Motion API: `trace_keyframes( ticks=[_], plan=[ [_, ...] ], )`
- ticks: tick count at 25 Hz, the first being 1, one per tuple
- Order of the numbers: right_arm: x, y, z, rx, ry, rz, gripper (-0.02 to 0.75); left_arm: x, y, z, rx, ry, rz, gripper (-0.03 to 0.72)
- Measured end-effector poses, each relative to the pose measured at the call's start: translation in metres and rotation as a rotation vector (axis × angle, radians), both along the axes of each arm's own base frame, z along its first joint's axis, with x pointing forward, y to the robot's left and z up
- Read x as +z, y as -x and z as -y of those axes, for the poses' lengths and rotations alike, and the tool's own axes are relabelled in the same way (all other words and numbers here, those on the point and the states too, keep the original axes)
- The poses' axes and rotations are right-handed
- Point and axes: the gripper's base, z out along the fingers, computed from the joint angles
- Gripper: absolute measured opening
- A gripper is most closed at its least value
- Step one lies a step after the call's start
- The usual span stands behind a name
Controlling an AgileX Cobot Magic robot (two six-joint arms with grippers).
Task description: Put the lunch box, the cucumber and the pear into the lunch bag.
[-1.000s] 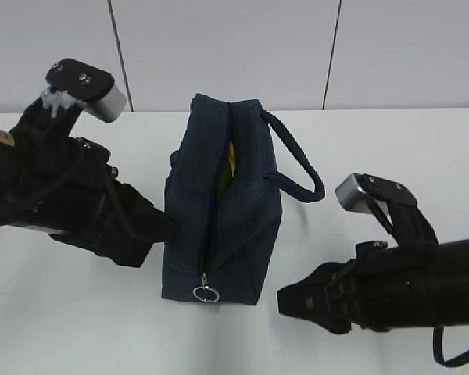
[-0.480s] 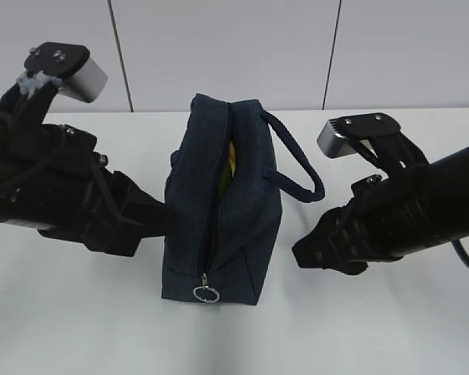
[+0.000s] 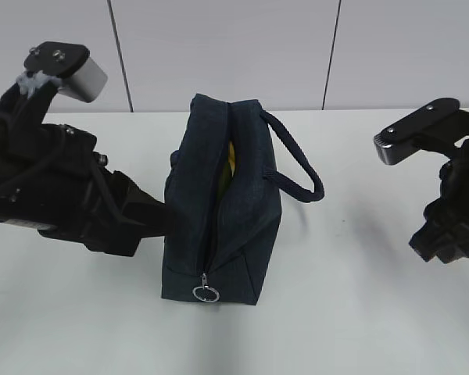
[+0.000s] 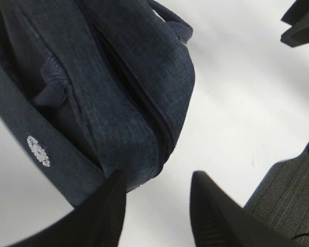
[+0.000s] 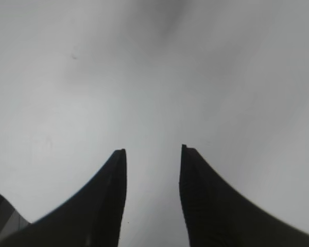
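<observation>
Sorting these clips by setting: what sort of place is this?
Probably a lab or test bench, not a kitchen: a bare white table, plain grey panelled wall, and only a lunch bag between two robot arms.

lunch bag (image 3: 223,211) stands mid-table (image 3: 359,328), left gripper (image 3: 152,223) hovering by its left side, right gripper (image 3: 445,234) well apart right.

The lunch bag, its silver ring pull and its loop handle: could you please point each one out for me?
lunch bag (image 3: 250,211): exterior view, on its navy side panel.
silver ring pull (image 3: 205,294): exterior view, on the ring's rim at the zipper's near end.
loop handle (image 3: 303,172): exterior view, on the padded strap's outer curve.
</observation>
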Motion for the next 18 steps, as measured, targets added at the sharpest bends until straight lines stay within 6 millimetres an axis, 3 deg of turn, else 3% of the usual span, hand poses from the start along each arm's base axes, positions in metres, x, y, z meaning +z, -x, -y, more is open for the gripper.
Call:
trace_keyframes(
  ticks=[3,8,13,18],
  plan=[
    [0.001,-0.004,0.0,-0.044,0.004,0.058,0.285,0.0,0.0,0.0,0.0,0.0,0.0,0.252],
    [0.017,-0.004,-0.024,0.042,-0.102,0.231,0.284,0.0,0.0,0.0,0.0,0.0,0.0,0.252],
    [0.032,0.008,-0.041,0.12,-0.174,0.331,0.264,0.0,0.0,0.0,0.0,0.0,0.001,0.252],
    [0.026,0.027,-0.04,0.114,-0.261,0.357,0.224,0.0,-0.001,0.0,0.005,0.004,0.005,0.252]
  ],
)
